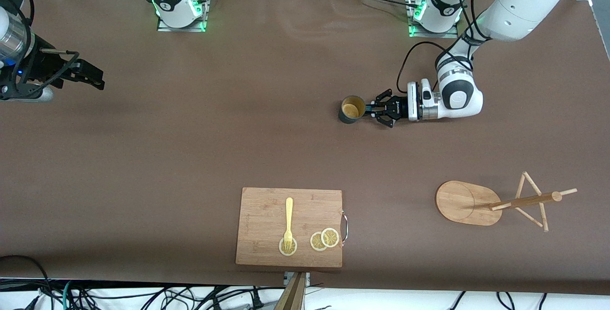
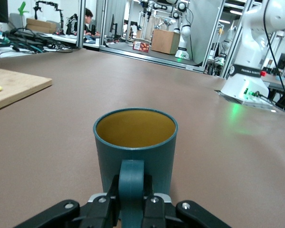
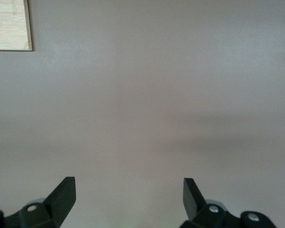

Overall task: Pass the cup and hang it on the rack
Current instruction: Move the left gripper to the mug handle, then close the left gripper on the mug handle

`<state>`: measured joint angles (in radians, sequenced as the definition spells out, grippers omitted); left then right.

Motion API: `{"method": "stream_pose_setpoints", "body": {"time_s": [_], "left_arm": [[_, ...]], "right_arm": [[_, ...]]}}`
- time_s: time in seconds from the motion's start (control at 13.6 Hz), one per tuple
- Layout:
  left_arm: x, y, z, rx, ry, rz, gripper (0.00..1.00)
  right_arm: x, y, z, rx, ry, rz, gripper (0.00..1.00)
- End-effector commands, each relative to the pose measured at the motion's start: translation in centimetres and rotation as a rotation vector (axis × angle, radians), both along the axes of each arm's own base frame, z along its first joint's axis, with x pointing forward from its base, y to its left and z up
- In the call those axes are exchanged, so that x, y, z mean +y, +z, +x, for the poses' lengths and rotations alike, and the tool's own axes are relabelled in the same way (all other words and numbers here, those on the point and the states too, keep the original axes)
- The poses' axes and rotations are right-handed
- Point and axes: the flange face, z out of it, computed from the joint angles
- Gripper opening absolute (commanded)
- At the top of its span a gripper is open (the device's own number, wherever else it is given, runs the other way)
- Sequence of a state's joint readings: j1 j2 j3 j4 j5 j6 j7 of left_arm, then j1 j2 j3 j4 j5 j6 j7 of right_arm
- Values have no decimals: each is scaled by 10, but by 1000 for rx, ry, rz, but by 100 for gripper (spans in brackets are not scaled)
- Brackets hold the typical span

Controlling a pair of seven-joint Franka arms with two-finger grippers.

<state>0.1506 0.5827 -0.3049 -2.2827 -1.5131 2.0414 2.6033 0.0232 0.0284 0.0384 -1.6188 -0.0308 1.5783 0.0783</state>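
Observation:
The dark teal cup (image 1: 351,108) with its ochre inside is upright, low at the table near the left arm's end. My left gripper (image 1: 371,108) lies level beside it, shut on the cup's handle (image 2: 131,178); the left wrist view shows the cup (image 2: 135,147) straight ahead, its foot hidden. The bamboo rack (image 1: 469,202) stands nearer the front camera at the same end, its post and pegs (image 1: 526,200) bare. My right gripper (image 1: 93,75) is open and empty over the right arm's end of the table; the right wrist view (image 3: 128,190) shows bare table between its fingers.
A rectangular bamboo cutting board (image 1: 267,214) lies near the front edge with a yellow fork (image 1: 288,219) and lemon slices (image 1: 324,239) on it. Its corner shows in both wrist views (image 2: 14,85) (image 3: 9,23). The right arm's base (image 2: 249,85) stands past the cup.

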Motion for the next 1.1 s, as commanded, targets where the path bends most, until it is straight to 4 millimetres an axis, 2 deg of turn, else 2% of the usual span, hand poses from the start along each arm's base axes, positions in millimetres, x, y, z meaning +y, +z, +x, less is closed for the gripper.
{"method": "stream_pose_setpoints", "body": {"time_s": [0.0, 0.07, 0.22, 0.37, 0.66, 0.81, 0.96, 1.03], "left_arm": [[5, 13, 9, 57, 41, -6, 0], [11, 24, 14, 61, 32, 8, 0], [35, 50, 24, 106, 17, 16, 0], [75, 73, 32, 185, 29, 42, 0], [155, 91, 40, 229, 156, 21, 0], [194, 112, 60, 234, 163, 51, 0], [216, 135, 75, 365, 149, 56, 0], [226, 139, 76, 441, 153, 51, 0]], "right_arm": [[-1, 6, 3, -7, -2, 7, 100], [-1, 6, 3, -7, -1, 7, 100], [-1, 5, 3, -7, -1, 7, 100], [-1, 6, 3, -8, -2, 7, 100], [-3, 5, 3, -7, -5, 7, 100], [-3, 6, 3, -8, -4, 7, 100], [-3, 6, 3, -9, -5, 7, 100], [-3, 6, 3, -9, -5, 7, 100]]}}
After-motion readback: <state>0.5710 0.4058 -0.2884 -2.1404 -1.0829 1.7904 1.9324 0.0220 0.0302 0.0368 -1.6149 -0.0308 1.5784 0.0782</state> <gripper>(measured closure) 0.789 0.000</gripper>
